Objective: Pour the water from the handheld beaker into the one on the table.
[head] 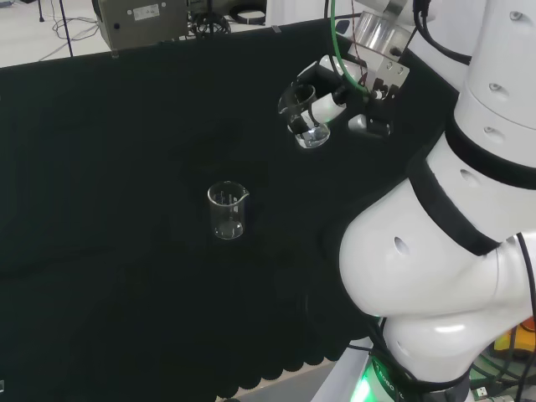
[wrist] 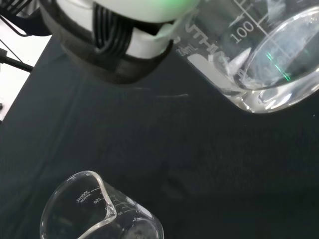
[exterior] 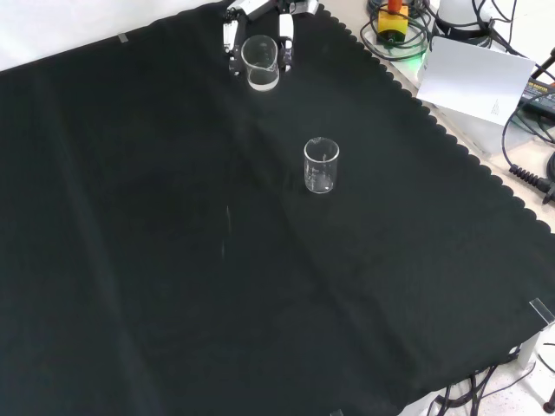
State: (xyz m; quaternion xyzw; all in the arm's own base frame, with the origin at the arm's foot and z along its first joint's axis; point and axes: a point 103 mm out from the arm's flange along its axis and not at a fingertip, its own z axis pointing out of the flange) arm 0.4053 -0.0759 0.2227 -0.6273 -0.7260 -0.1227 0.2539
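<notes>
A: What is held, and where?

B: In the head view, upper right of centre, a beaker (head: 306, 121) is gripped by the hand (head: 335, 92), the fingers curled round its wall. It is carried above the desk (head: 109, 167), roughly upright or slightly tilted. In the front view the held beaker (exterior: 260, 62) shows at the top edge, the fingers (exterior: 230, 39) on either side.

A: And the target?

B: The second beaker (head: 227, 211) stands upright on the cloth, near the middle of the head view, well apart from the held one. In the front view it (exterior: 320, 165) lies lower and to the right of the held one. Nothing can be made out inside it.

A: How should the step be done well?

B: The held beaker should first be brought over the target, its lip placed just above the far rim, before any tilt is begun. The tilt is best made slowly, with the spout (wrist: 102, 186) of the target kept clear. Little water can be seen in the held beaker (wrist: 259, 55), so a steep tilt will probably be needed.
</notes>
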